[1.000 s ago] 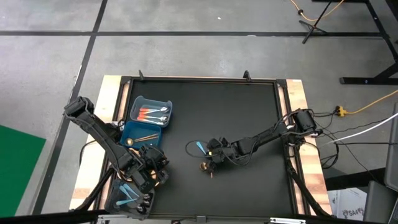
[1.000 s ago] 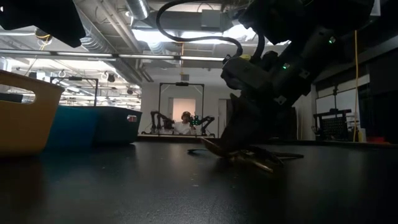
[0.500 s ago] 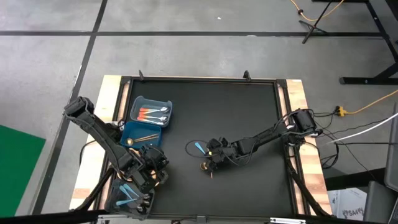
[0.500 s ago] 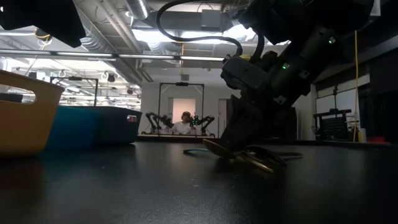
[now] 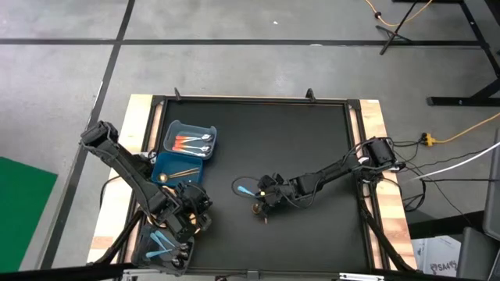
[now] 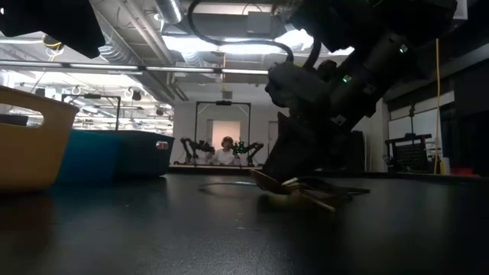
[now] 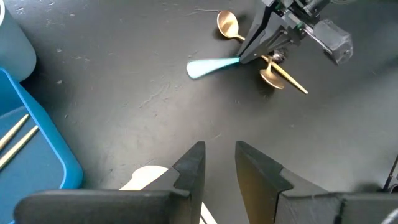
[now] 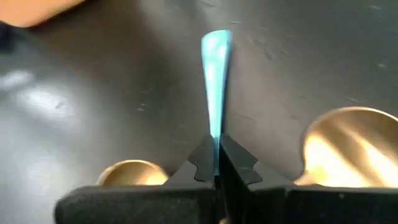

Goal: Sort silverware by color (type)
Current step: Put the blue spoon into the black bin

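Observation:
A light blue piece of silverware lies out on the black mat left of centre, with my right gripper shut on its right end. It shows as a tapering blue strip in the right wrist view. Two gold spoons lie on the mat on either side of that gripper. My left gripper hangs open and empty above the mat's near left, beside the bins, with its fingers pointing toward the blue piece. My right gripper pinches the narrow end of the light blue piece between its two fingertips. The fingers slant down from the table's right, in line with the piece. The piece reaches out ahead toward the left, low and nearly level. Whether its free end touches the mat I cannot tell.
At the left stand a blue bin with orange-handled pieces, a darker blue bin with gold pieces, and a near bin with light blue pieces. A yellow bin wall shows in the low view. The mat's far and right parts are bare.
My right gripper has taken hold of the light blue piece. The piece has slid a little toward the table's left and near side, and its free end now reaches farther left. The gold spoons and my left arm have stayed put.

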{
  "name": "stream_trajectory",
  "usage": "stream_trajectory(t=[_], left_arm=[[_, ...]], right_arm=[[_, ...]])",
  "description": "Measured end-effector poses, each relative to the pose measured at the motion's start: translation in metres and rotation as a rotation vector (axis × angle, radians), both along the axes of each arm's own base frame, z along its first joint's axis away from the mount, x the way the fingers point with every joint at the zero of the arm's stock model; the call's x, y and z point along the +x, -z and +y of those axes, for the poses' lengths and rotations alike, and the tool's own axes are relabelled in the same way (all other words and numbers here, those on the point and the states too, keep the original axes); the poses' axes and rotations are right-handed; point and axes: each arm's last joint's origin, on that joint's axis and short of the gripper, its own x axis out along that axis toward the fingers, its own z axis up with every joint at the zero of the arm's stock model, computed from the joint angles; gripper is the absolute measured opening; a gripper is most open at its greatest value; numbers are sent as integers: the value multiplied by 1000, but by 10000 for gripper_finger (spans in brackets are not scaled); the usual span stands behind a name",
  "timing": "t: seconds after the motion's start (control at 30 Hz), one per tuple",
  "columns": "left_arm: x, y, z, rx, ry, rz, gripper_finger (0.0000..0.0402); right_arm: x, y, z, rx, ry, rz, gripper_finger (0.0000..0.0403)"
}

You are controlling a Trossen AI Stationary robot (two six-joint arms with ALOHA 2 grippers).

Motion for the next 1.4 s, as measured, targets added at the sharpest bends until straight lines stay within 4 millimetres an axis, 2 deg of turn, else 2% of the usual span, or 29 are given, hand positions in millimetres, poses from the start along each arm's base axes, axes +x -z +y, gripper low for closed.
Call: stream_trajectory(t=[0.23,0.53,0.87,1.13,1.4], left_arm=[[0,0,0,0,0,0,82],[0,0,0,6,-2,-5,82],[-1,-7,3,63,43,-25,82],[-18,-29,4,-38,117,-48,82],[-41,-54,7,-111,175,-126,82]], right_arm=[[9,-11,3,-3,-32,-45,1],[10,-13,4,-7,-44,-65,1],[21,-29,8,66,-90,-245,0],[28,-45,13,149,-160,-390,0],[42,-71,22,166,-215,-476,1]])
